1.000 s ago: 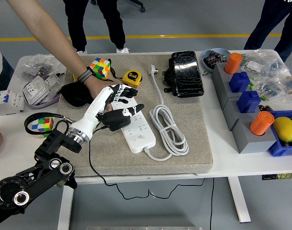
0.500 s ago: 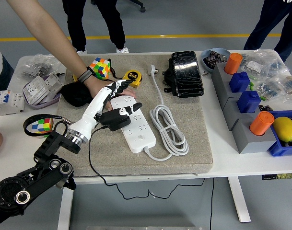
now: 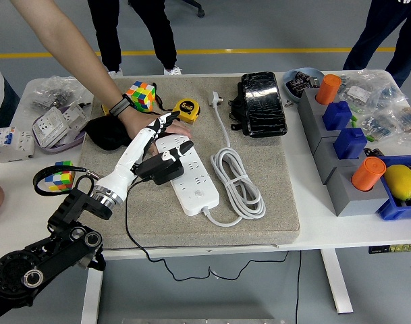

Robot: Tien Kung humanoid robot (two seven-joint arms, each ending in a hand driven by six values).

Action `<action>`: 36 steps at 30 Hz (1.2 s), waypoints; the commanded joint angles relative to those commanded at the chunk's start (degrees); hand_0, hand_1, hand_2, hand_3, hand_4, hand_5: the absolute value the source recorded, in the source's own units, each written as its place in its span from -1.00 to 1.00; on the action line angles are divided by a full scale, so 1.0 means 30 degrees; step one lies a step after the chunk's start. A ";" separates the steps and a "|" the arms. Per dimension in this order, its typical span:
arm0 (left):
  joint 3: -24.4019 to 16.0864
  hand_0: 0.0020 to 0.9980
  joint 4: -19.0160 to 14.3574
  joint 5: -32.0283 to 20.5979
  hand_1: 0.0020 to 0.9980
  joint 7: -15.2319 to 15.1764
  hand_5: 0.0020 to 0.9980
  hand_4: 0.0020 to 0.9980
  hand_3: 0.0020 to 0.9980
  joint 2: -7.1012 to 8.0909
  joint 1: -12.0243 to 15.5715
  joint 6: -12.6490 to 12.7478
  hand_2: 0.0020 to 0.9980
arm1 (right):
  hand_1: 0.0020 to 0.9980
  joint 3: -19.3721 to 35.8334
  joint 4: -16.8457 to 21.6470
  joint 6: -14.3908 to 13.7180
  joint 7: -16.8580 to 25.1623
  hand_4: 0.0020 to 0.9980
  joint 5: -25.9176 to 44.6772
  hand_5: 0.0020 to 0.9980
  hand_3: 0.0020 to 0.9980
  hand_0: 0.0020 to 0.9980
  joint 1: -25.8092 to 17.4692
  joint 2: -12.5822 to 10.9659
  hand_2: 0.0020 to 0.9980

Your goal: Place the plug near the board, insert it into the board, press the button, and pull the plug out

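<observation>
left hand [image 3: 153,147] fingers [image 3: 166,123] curled around black plug [image 3: 161,170], holding it over the left end of the white board [image 3: 190,178]; plug cable [image 3: 134,237] trails down over the table's near edge; board lies on grey mat [image 3: 259,202], its cord [image 3: 237,179] coiled beside it; a person's hand [image 3: 146,123] presses the board's far end, just beside the robot's fingers.
</observation>
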 joint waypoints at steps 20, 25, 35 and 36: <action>-0.0450 -0.55 -0.0929 0.0143 -0.17 -0.0008 -0.13 1.00 0.74 -0.0065 0.0127 0.0028 -0.11 | 0.27 0.0098 -0.0001 0.0004 0.0001 0.83 -0.0044 -0.08 0.07 0.13 -0.0052 0.0120 0.21; -0.0536 -0.68 -0.1145 0.1061 -0.48 0.0904 -0.34 0.99 0.68 -0.0066 0.0021 -0.0433 -0.37 | 0.27 0.0135 -0.0012 0.0002 -0.0011 0.83 -0.0032 -0.08 0.07 0.14 -0.0037 0.0093 0.21; -0.0631 -0.84 -0.1608 0.2913 -0.78 0.3615 -0.57 0.93 0.66 -0.0079 -0.0233 -0.2459 -0.62 | 0.27 0.0125 -0.0002 0.0004 -0.0015 0.83 -0.0045 -0.08 0.07 0.13 -0.0027 0.0092 0.21; -0.0642 -0.84 -0.1657 0.2967 -0.78 0.3918 -0.57 0.93 0.66 -0.0071 -0.0267 -0.2725 -0.62 | 0.27 0.0127 -0.0004 0.0002 -0.0014 0.83 -0.0043 -0.08 0.07 0.13 -0.0031 0.0087 0.21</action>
